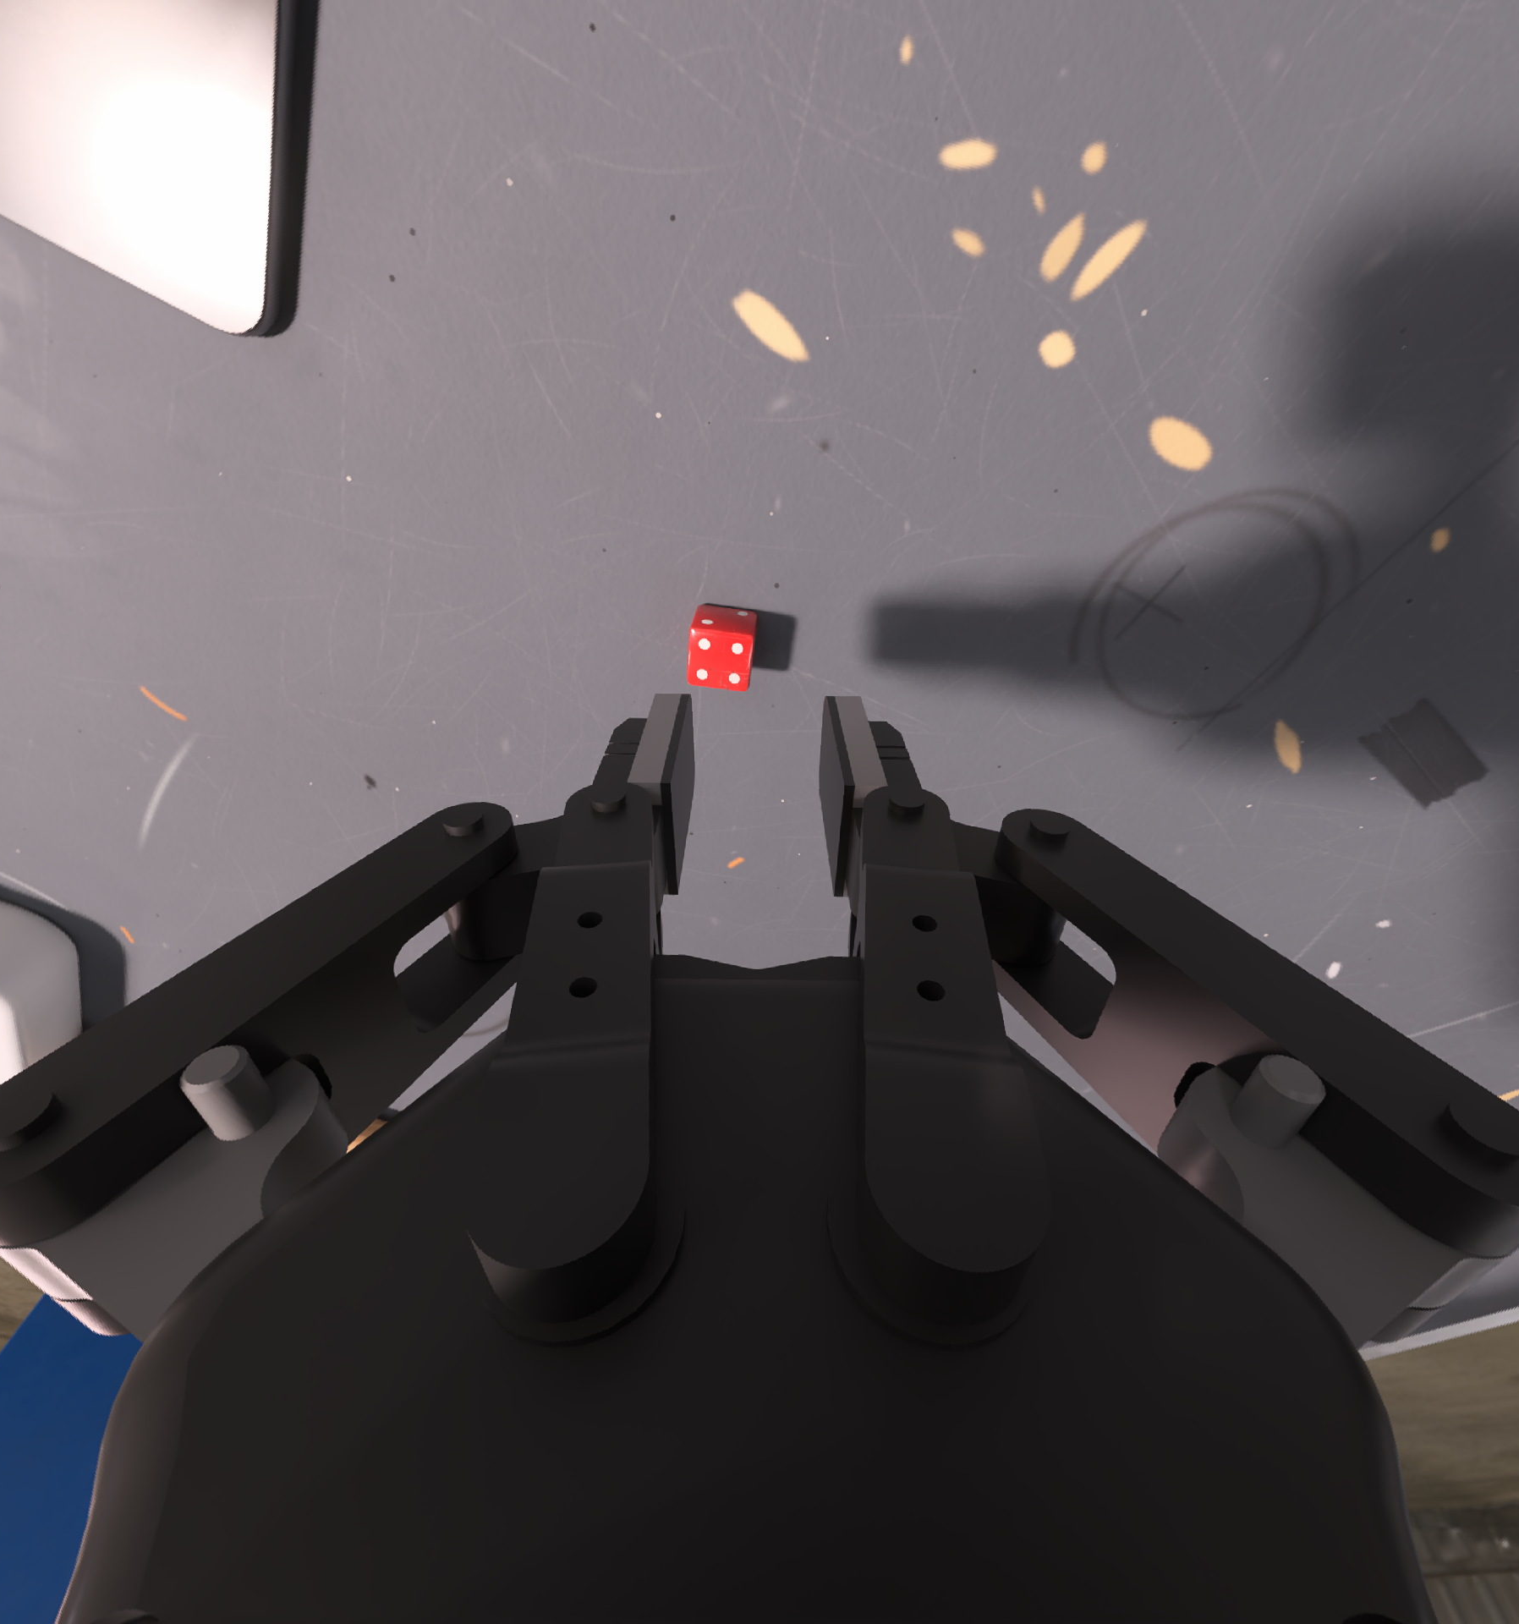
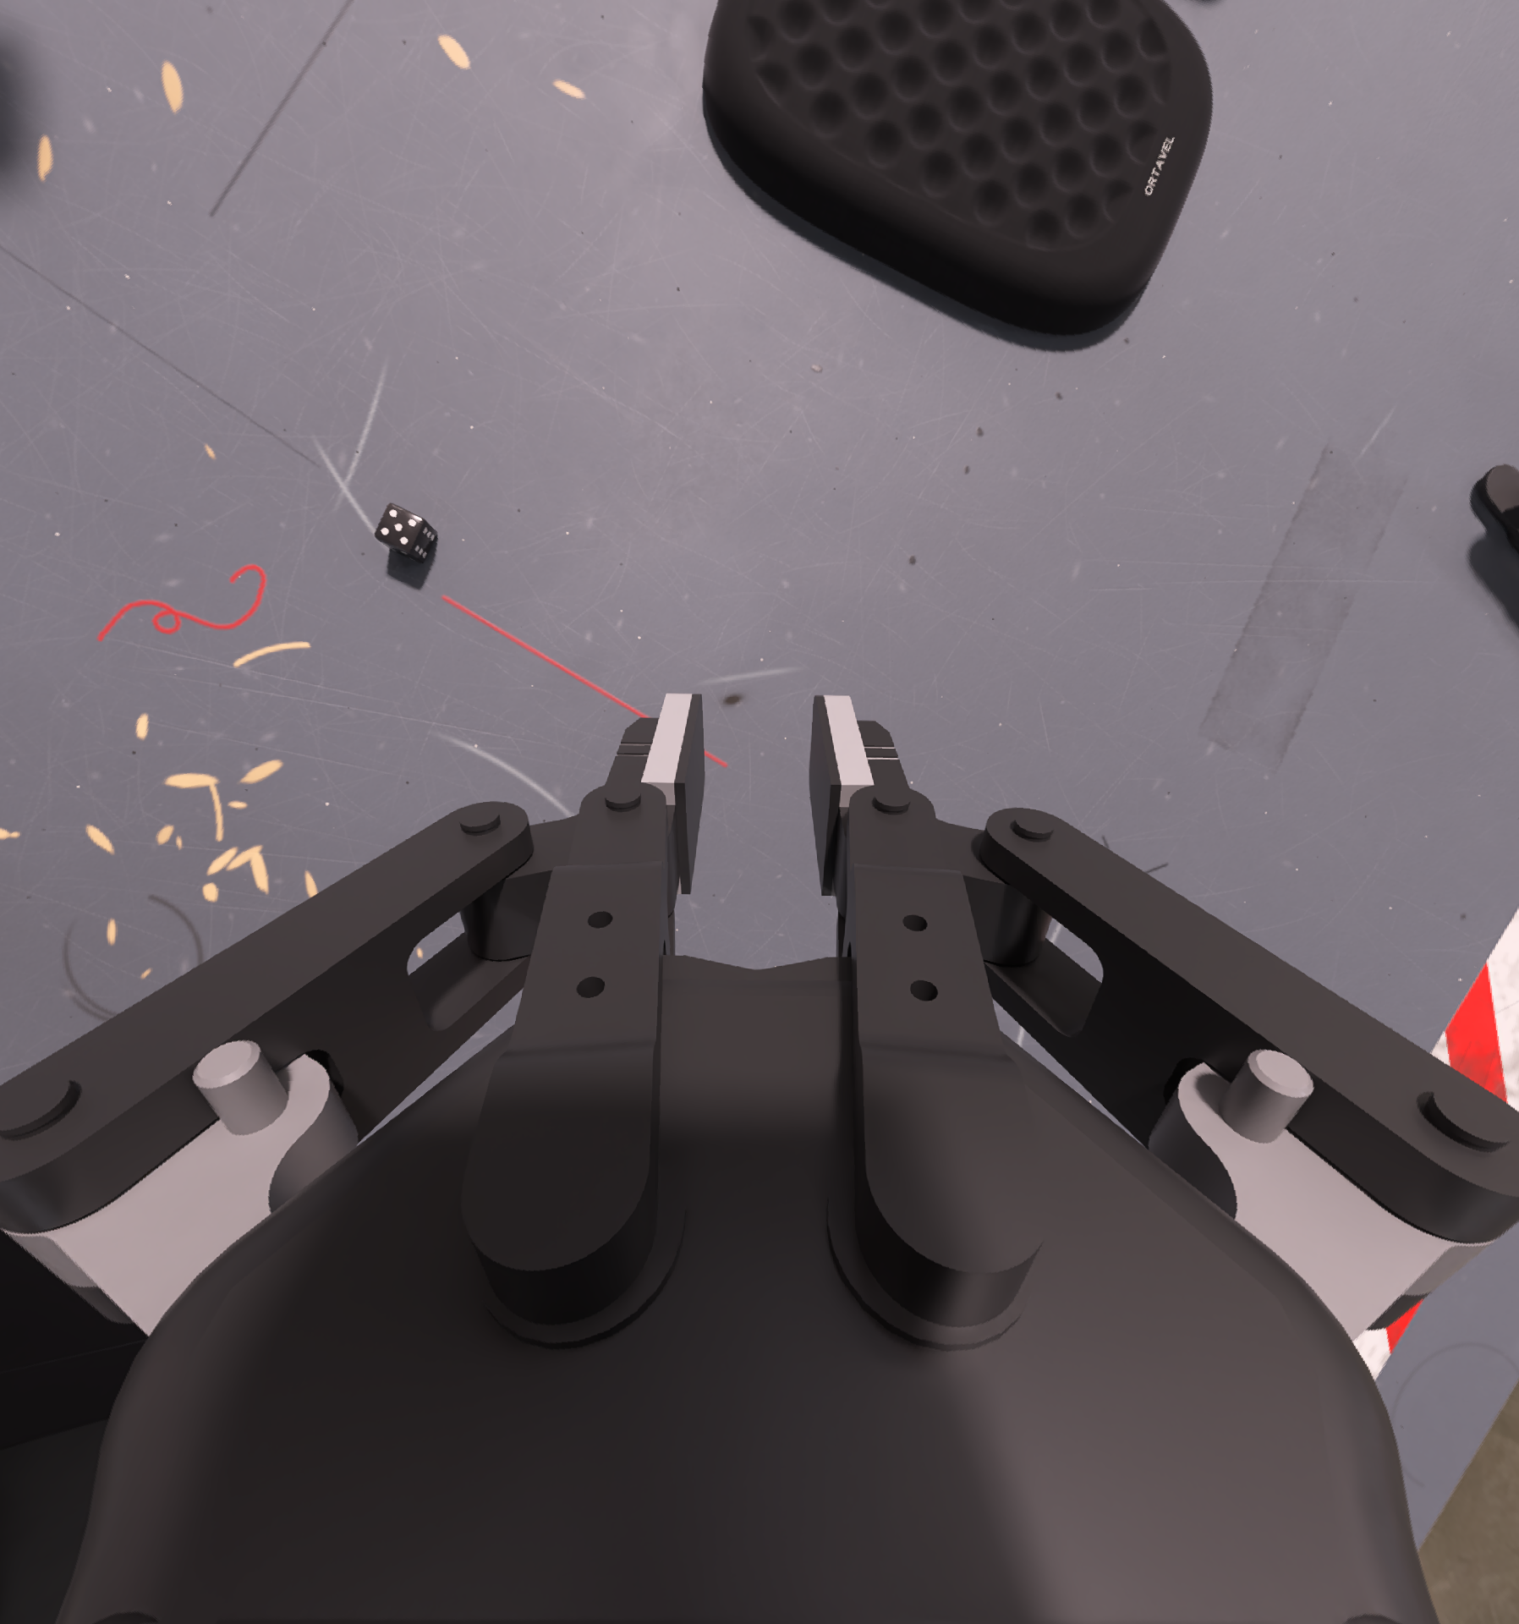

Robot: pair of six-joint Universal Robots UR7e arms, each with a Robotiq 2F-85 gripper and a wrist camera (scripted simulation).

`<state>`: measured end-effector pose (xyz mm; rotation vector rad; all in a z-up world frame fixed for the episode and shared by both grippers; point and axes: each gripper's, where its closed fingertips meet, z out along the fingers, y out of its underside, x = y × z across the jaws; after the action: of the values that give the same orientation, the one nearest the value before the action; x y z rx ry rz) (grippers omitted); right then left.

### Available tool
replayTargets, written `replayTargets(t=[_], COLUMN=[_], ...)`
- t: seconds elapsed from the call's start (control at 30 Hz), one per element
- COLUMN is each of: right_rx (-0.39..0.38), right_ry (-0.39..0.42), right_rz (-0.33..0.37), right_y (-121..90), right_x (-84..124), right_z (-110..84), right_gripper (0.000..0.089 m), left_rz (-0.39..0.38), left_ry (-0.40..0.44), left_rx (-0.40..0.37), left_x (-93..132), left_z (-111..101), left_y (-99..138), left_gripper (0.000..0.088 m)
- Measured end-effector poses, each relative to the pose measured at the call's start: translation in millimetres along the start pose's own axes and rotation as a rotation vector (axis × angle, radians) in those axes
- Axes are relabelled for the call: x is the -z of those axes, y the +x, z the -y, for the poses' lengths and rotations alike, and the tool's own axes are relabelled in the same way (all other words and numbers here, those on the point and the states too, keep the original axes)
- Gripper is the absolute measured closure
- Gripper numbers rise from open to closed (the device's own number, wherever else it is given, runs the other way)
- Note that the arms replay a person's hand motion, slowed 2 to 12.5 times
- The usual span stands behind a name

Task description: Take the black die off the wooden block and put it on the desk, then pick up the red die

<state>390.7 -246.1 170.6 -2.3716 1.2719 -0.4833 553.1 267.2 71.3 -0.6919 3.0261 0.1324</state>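
My main worry is the red die [image 1: 721, 648]: it is small and sits alone on the grey worktop [image 1: 519, 527], slightly left of the centre line between my left gripper [image 1: 757, 703] tips. If I descend as I am, the left-hand finger could land on its top or clip an edge and send it skidding or tumbling. It also sits a little turned relative to the fingers, so closing on corners and not flat faces could squirt it out.

The left fingers [image 1: 672, 747] stand moderately apart, wider than the die, holding nothing and touching nothing; the die lies just beyond the tips, from this view.

The black die [image 2: 405, 530] rests on the worktop, well off to the left of my right gripper [image 2: 757, 703], with no wooden block under it that I can see, so I judge the first step done. The right fingers are likewise partly spread and empty, above bare surface, near a thin red line [image 2: 545, 659]. A black dimpled pad [image 2: 958, 149] lies farther off.
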Motion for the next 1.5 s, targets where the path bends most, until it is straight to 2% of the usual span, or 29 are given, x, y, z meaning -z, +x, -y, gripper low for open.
replayTargets(t=[0.47, 0.77, 1.27, 1.4, 1.5], right_rx=[-0.006, 0.003, 0.018, 0.022, 0.023], right_ry=[-0.049, -0.062, -0.084, -0.087, -0.086], right_rz=[-0.011, -0.012, -0.005, -0.004, -0.003], right_y=[3.8, 3.2, 1.0, 1.0, 0.8], right_x=[-9.1, -12.0, -15.5, -15.7, -15.6], right_z=[-3.1, -2.9, -4.3, -4.7, -4.7], right_gripper=[0.0671, 0.0672, 0.0676, 0.0677, 0.0679], left_rz=[-0.037, -0.004, -0.011, -0.019, -0.021], left_ry=[-0.081, -0.148, -0.176, -0.19, -0.18], left_rx=[-0.053, -0.106, -0.107, -0.103, -0.1], left_x=[-28.3, -39.0, -53.4, -55.6, -55.9], left_z=[1.1, -7.8, -8.7, -10.8, -8.9], left_y=[-7.9, -14.0, -14.4, -13.5, -12.3], left_gripper=[0.0582, 0.0571, 0.0548, 0.0572, 0.0641])
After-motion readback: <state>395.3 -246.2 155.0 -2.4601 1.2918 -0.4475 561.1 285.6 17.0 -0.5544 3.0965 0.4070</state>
